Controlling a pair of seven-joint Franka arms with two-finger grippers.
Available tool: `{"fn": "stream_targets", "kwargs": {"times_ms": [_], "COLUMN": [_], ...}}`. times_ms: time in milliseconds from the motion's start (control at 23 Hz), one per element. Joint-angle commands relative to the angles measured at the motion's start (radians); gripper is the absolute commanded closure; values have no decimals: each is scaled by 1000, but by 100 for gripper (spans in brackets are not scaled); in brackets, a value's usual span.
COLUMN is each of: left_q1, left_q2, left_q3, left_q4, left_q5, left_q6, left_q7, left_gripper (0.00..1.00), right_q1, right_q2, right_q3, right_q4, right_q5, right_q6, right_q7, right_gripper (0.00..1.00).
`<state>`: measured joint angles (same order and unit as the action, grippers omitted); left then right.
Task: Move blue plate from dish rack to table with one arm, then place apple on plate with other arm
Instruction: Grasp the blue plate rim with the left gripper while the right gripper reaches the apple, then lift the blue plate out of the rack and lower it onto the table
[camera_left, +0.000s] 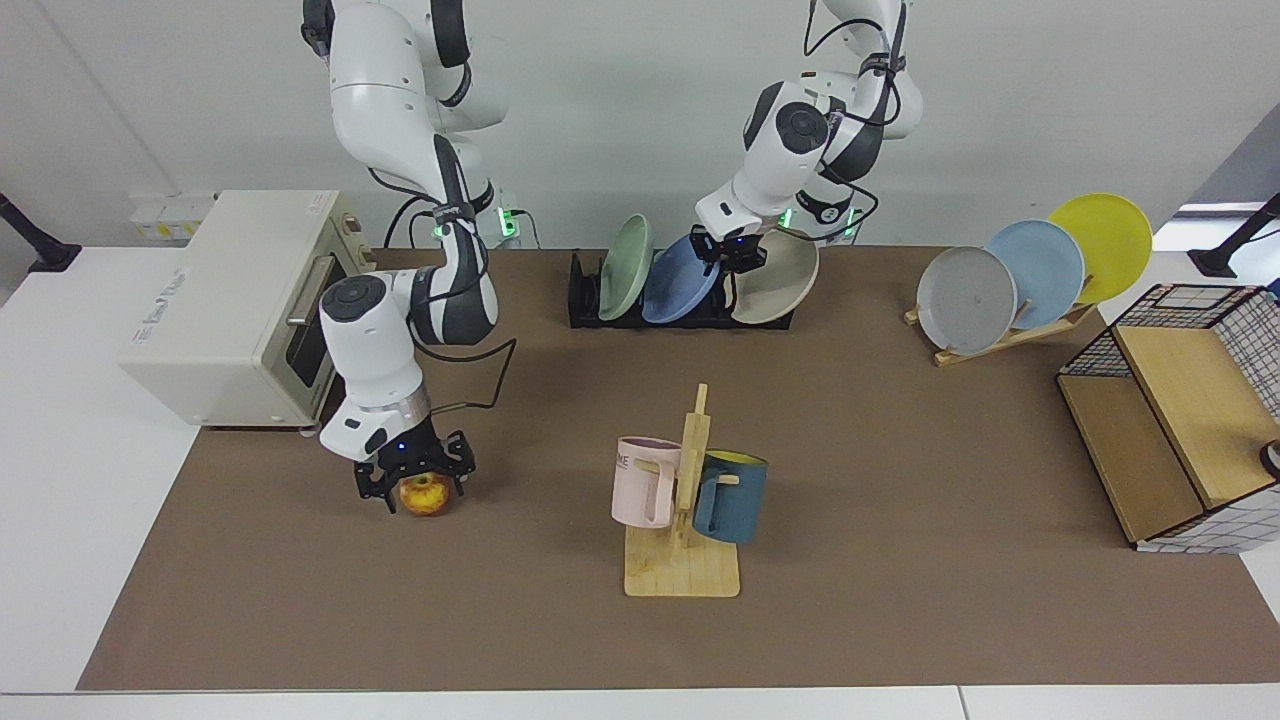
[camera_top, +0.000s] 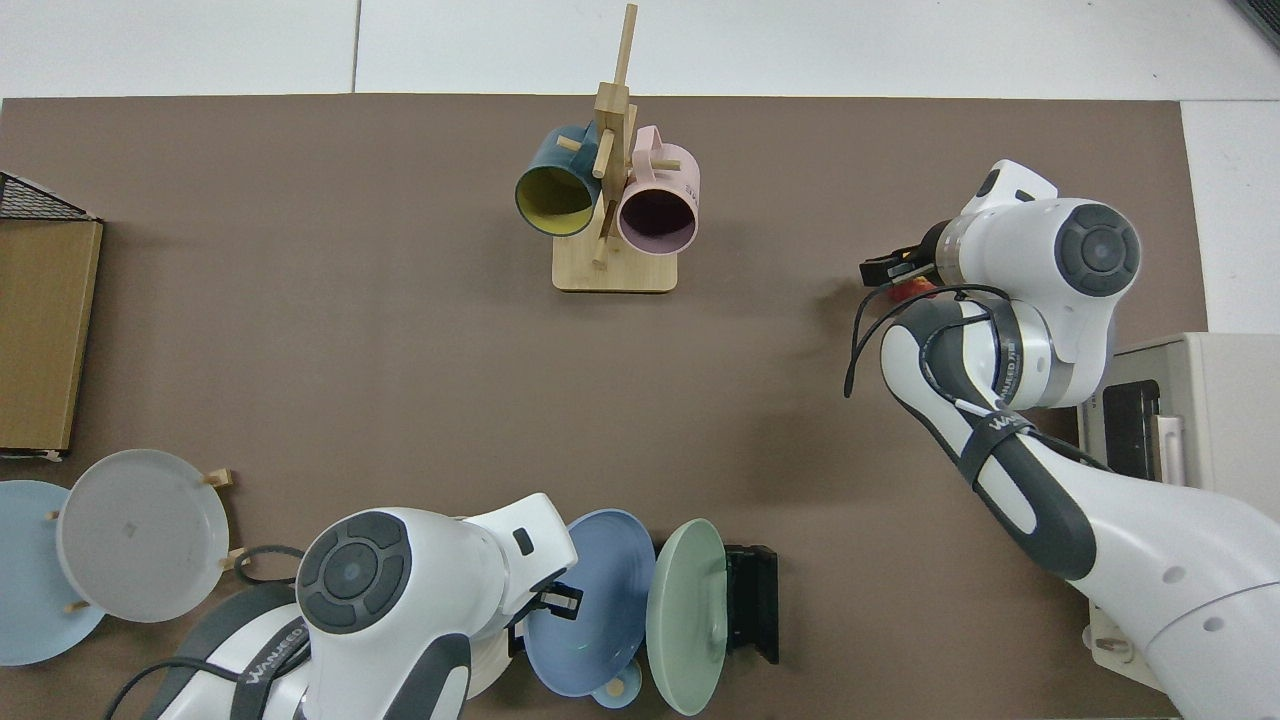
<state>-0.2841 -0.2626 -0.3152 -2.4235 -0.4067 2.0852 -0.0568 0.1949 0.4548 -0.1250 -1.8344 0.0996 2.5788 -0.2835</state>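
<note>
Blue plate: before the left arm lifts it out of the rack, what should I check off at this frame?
1. Left gripper at the blue plate rim: ok.
2. Grip closed on the rim: cannot tell.
3. Plate seated in the dish rack between the green plate and the cream plate: ok.
4. Bare table for set-down: ok.
5. Right gripper down at the apple, away from the rack: ok.

Matt blue plate (camera_left: 680, 290), glossy apple (camera_left: 425, 495), brown matt table (camera_left: 900, 450) mat, pale wooden mug stand (camera_left: 685, 560)
</note>
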Motion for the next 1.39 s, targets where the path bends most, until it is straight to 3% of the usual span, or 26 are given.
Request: {"fn": "stream_targets", "kwargs": {"times_ms": [0,87,174,348,391,435,565,609,652,826,957,1130,1348], "left_q1": [92,129,166,207,209,212,235,246,256,335,345,347,332], "left_q2": [-9,-3,-3,17,28,39,109,140,164,256,299,322,393], "left_q3": [-1,-2,1,1,1,5,48,48,50,48,48,48,35], "left_q4": [116,179,195,196,198,198,204,204,204,208,208,211,236], "left_q5": [113,146,146,129,129,123,-7,-71,-125,-297,-400,-437,-455], "left_q6": [-182,-262,-264,-128,-91,-61,12,45,79,133,144,154,222], "left_q7": [14,3,-2,41,57,69,90,127,164,313,412,425,425], "left_gripper": [100,100,100,100,100,100,100,100,100,100,100,100,100], "right_q1": [-3,-3,-2,-2,0,0,4,12,18,20,20,21,21], "right_q2": [16,18,18,15,13,12,8,8,7,-2,-19,-59,-114], "right_q3": [7,7,7,7,7,7,7,7,7,5,2,-2,-2], "right_q4": [-28,-28,-26,-37,-37,-39,-37,-33,-23,46,70,72,60], "right_q5": [28,28,28,28,28,28,25,26,26,32,32,16,8], "right_q6": [47,47,46,38,37,34,18,6,-2,-80,-106,-114,-212], "right_q7": [-75,-88,-88,-91,-92,-94,-95,-92,-89,-57,0,102,112], "right_gripper": [0,0,0,1,6,15,80,95,100,100,100,100,100]}}
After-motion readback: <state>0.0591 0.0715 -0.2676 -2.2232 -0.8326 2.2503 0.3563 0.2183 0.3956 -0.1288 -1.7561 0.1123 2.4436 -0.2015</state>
